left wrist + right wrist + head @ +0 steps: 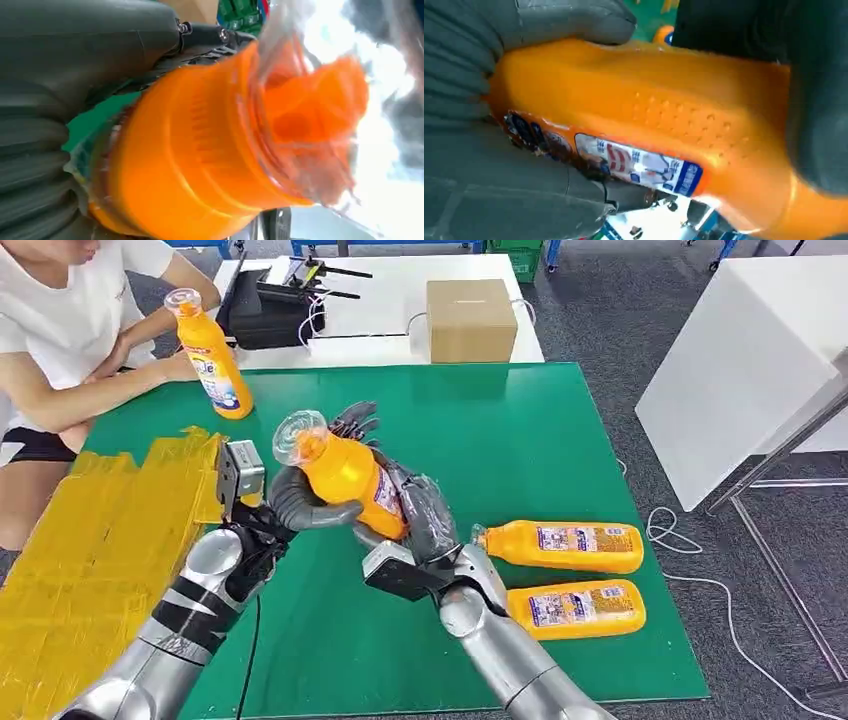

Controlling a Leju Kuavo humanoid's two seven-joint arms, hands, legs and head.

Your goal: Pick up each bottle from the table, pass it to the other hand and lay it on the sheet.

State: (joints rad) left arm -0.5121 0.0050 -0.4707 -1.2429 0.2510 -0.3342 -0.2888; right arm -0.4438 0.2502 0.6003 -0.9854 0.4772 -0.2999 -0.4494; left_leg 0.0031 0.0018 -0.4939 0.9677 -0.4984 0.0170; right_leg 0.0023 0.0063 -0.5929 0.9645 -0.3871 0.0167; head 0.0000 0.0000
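The orange bottle (345, 475) is gripped by both the left hand (300, 502) and the right hand (420, 515) above the green table (560, 440), so I judge the handover is in progress, while nothing lies on the yellow sheet (90, 550) and two bottles (570, 575) wait.

You can't read any full word or number here. The orange plastic bottle with the clear cap (345, 475), gripped between both of your robot's hands, carries a white, red and blue label whose print is too blurred to make out. The upright orange bottle (213, 358) beyond the left hand (290, 502) shows blue lettering, illegible. The two orange bottles lying flat (565, 546) just beside the right hand (425, 515) bear small unreadable labels
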